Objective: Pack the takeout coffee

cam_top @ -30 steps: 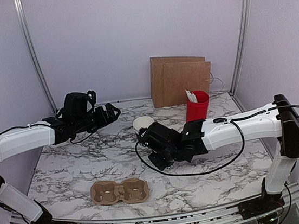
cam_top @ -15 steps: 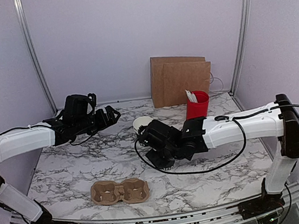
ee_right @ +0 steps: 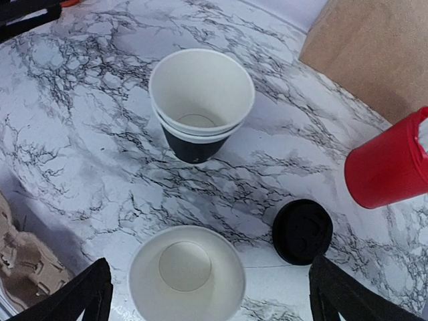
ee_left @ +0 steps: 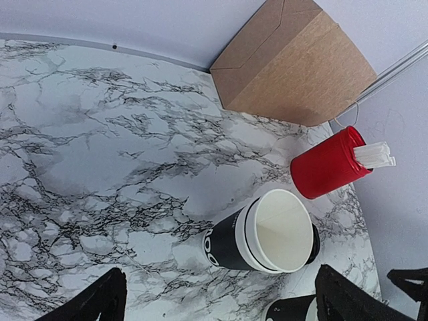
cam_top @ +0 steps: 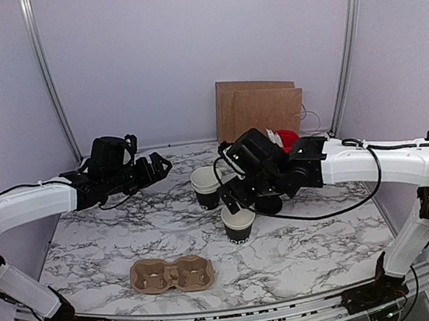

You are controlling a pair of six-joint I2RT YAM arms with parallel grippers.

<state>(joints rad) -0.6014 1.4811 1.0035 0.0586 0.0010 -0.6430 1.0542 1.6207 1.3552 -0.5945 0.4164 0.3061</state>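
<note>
A paper cup (ee_right: 186, 284) stands upright on the worktop (cam_top: 326, 241), right under the right tool (ee_right: 207, 262). That tool's two fingers are spread wide with nothing in them. A stack of two cups (ee_right: 200, 100) stands just behind it, and a black lid (ee_right: 302, 231) lies near. The left tool (cam_top: 160, 165) is wide open too and holds nothing.

The cups look empty, so they are likely very light and easy to tip. Their thin walls would squash if squeezed hard. It is best to pinch one gently across the wall, a bit below the stiff rim. The cardboard cup tray (cam_top: 172, 274) sits well apart, by the near edge.
</note>
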